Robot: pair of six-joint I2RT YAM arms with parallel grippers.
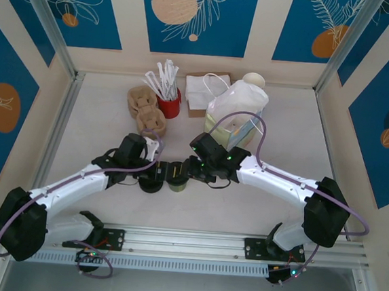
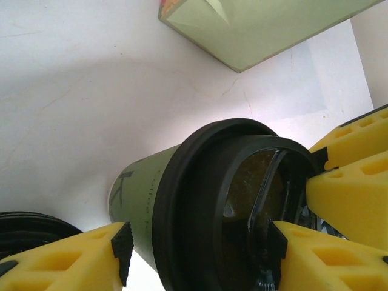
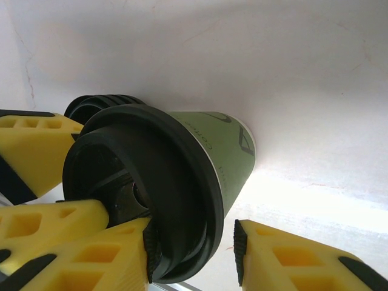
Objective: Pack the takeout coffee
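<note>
The takeout coffee cup (image 1: 177, 183) stands on the table between the two arms. It is olive-green (image 2: 136, 200) and wears a black lid (image 2: 200, 200). My left gripper (image 1: 165, 173) reaches it from the left and straddles the lid rim (image 2: 199, 245). One of its pads (image 2: 276, 242) rests on the lid top, and the other is clear of the cup wall. My right gripper (image 1: 189, 172) comes from the right (image 3: 194, 251). Its inner pad (image 3: 148, 254) is on the lid (image 3: 151, 170), and the outer one is apart from the cup (image 3: 224, 151). Both grippers are open.
A low pile of black lids (image 1: 152, 181) sits just left of the cup. Behind it stand a light green paper bag (image 1: 234, 125), a red cup of cutlery (image 1: 169, 104), cardboard cup carriers (image 1: 145, 110), napkins (image 1: 199, 91) and stacked cups (image 1: 253, 79).
</note>
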